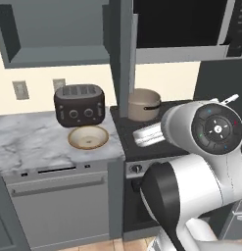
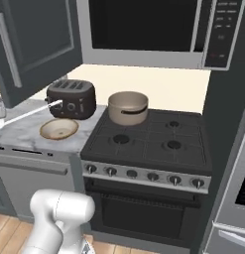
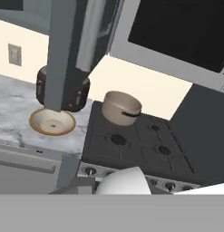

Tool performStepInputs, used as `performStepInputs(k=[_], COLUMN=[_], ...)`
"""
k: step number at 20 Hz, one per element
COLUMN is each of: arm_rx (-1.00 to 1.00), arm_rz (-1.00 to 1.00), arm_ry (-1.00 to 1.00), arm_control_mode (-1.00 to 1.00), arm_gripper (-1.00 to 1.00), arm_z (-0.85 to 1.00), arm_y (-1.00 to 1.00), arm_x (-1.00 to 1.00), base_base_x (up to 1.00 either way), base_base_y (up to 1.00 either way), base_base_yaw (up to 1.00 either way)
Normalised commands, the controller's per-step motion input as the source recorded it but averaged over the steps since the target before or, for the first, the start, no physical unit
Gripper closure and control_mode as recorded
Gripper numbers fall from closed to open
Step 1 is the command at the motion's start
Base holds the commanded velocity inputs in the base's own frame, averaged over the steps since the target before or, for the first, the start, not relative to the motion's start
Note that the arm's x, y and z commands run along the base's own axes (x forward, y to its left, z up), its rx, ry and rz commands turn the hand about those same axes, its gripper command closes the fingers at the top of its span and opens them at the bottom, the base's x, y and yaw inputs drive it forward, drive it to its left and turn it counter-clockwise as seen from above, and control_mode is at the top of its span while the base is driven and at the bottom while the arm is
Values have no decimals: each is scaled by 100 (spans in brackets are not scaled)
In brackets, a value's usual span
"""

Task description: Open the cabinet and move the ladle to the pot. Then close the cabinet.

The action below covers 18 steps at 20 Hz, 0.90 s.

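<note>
The ladle (image 2: pixel 30 113) is light, rigid and slick. Grip mid-handle. Jaws are closed; whether they hold it cannot be told.

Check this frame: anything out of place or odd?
The cabinet door hangs open over the counter. The ladle sticks out level above the counter, short of the pot. Nothing looks spilled or damaged.

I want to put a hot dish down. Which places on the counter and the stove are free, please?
The marble counter is bare left of the bowl and toaster. On the stove, the three burners away from the pot are free. It is crowded where toaster, bowl and pot stand close, under the open cabinet door.
</note>
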Motion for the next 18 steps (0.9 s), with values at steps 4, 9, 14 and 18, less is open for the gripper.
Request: performStepInputs(k=[4,9,14,18], arm_rx=[0,0,0,0], arm_rz=[0,0,0,0], arm_ry=[0,0,0,0], arm_control_mode=[100,100,100,100], arm_gripper=[100,100,100,100], arm_z=[0,0,0,0], arm_y=[0,0,0,0], arm_x=[0,0,0,0], base_base_x=[0,0,5,26], base_base_y=[-53,-44,-39,-34], base_base_yaw=[0,0,0,0])
